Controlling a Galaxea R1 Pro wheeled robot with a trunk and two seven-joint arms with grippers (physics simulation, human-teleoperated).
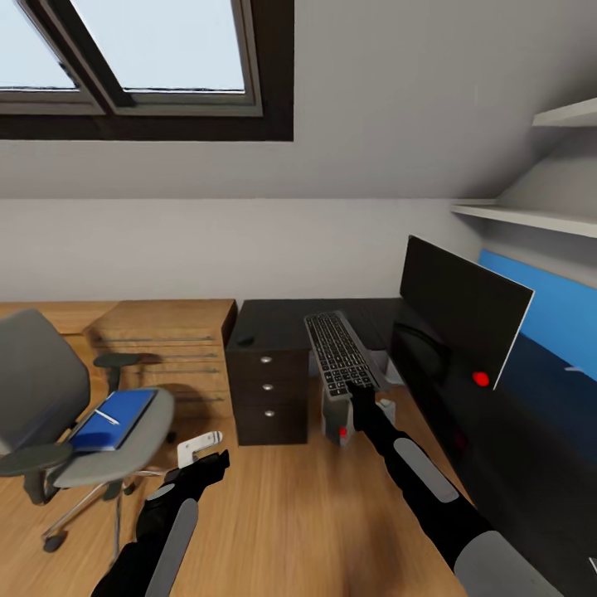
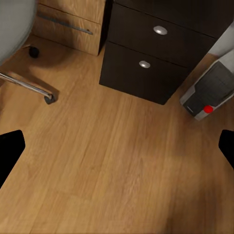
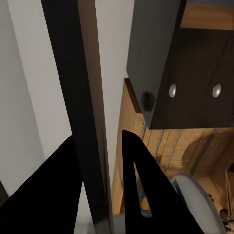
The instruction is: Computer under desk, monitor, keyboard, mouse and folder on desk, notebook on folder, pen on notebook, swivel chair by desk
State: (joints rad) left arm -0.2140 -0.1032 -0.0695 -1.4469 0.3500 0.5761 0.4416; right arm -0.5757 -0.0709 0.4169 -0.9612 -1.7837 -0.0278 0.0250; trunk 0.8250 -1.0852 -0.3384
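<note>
One keyboard (image 1: 341, 351) pinched at its near edge by right gripper (image 1: 361, 396), held above table (image 1: 278, 319); lower it flat beside monitor (image 1: 461, 319). Left gripper (image 2: 117, 156) jaws spread, empty.

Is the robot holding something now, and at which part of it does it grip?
The right gripper holds the keyboard by its near short edge, fingers closed on the thin rim. The left gripper is open and holds nothing.

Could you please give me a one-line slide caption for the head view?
Right gripper holds the keyboard above the desk beside the monitor.
</note>
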